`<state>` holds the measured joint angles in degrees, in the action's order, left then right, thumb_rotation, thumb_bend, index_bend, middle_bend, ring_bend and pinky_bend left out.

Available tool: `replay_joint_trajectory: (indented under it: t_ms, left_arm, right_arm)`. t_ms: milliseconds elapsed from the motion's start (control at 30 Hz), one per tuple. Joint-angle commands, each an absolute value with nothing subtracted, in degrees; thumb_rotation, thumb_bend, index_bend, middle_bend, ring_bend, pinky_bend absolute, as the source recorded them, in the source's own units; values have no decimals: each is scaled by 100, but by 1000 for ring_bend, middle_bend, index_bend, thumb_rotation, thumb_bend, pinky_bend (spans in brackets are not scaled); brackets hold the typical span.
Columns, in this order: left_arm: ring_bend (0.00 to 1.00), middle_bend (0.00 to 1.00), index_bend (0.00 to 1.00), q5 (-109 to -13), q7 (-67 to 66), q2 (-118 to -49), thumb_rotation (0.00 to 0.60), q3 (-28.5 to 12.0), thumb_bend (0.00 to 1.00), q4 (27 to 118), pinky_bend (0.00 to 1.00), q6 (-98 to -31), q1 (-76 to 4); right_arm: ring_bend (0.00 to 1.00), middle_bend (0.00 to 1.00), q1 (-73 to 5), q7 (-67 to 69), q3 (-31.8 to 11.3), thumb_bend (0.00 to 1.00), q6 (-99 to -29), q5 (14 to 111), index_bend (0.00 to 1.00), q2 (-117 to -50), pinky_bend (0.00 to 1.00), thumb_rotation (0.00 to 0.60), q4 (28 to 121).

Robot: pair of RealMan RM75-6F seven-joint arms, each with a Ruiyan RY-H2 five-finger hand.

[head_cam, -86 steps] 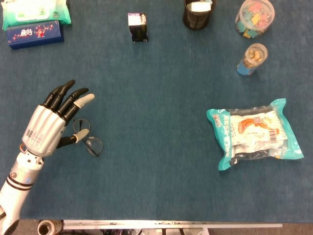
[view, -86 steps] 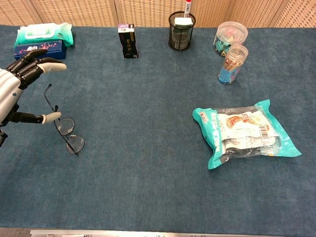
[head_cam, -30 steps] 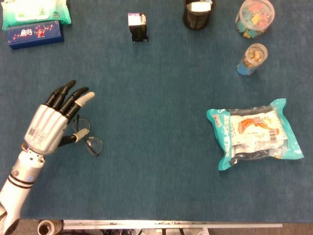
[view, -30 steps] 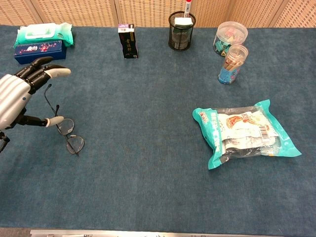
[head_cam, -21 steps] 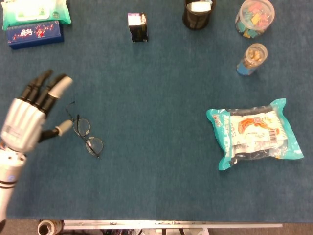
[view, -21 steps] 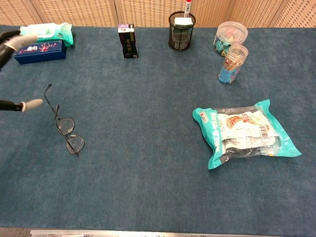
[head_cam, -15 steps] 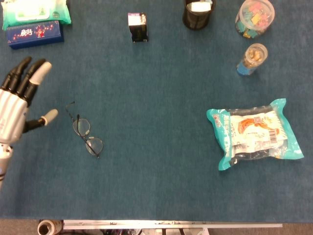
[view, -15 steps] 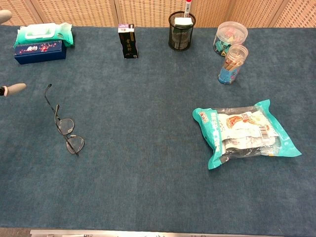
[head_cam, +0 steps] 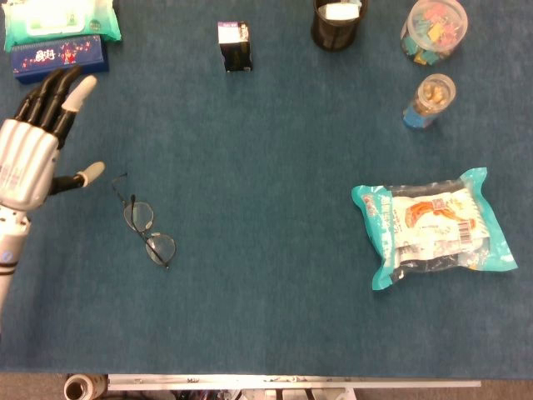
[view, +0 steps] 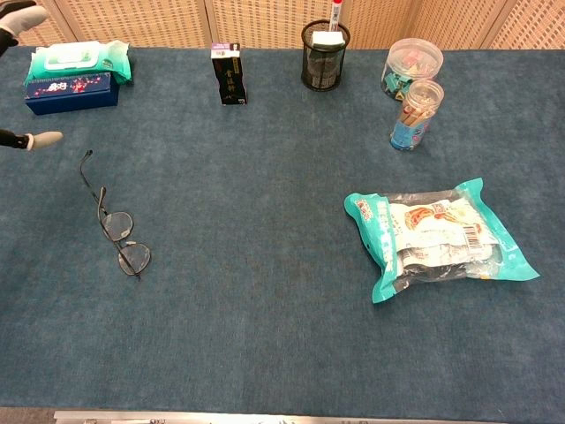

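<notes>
Since a moment ago the left hand [head_cam: 29, 158] has lifted off and drawn back toward the table's left edge, leaving the thin wire-framed round-lensed spectacles [head_cam: 146, 229] lying alone on the dark blue felt-covered table [head_cam: 266, 250]. That silver-backed hand with black fingers is hanging well open, fingers spread and thumb stuck out to the side, gripping nothing; in the chest view only its pale fingertips [view: 42, 139] are peeking in at the left border. The spectacles are resting unfolded just to the right of and a little below the thumb tip, apart from it, with one temple arm pointing up toward the hand. The right hand is showing in neither view.

Beyond the fingers, at the far left corner, a dark blue oblong box with red and white print [head_cam: 58, 58] is sitting against a green and white soft pack of wipes [head_cam: 60, 21]. Farther along the back edge, a small black and purple carton [head_cam: 235, 45] is standing upright, then a black mesh pen cup [head_cam: 339, 22], then a clear round tub of coloured clips [head_cam: 433, 31] with a small clear jar with a blue label [head_cam: 430, 100] just in front of it. Well away on the right, a teal-edged clear plastic snack bag [head_cam: 435, 227] is lying flat.
</notes>
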<state>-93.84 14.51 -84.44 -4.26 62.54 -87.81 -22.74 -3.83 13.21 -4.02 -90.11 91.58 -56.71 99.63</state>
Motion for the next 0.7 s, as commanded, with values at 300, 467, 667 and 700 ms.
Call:
replay_joint_trajectory:
  t_ms: [300, 467, 667, 700]
  left_arm:
    - [20, 19, 0, -9280, 1439, -8715, 600, -483, 0, 5931, 179, -8203, -2667]
    - [20, 19, 0, -9272, 1412, -8758, 600, -428, 0, 5846, 179, -8081, -2716]
    - [20, 19, 0, -9266, 1429, -8785, 600, -369, 0, 5790, 179, -8045, -2714]
    - [19, 19, 0, -9261, 1438, -8788, 600, -356, 0, 5789, 179, -8039, -2707]
  right_arm:
    - [288, 429, -406, 1270, -426, 214, -8935, 9067, 526, -5685, 287, 600, 9934]
    - [288, 429, -412, 1252, -427, 214, -8919, 9060, 525, -5698, 287, 600, 9925]
    - [288, 429, -413, 1242, -426, 214, -8911, 9056, 526, -5703, 286, 600, 9924]
    - [288, 429, -413, 1243, -426, 214, -8909, 9053, 525, -5703, 287, 600, 9924]
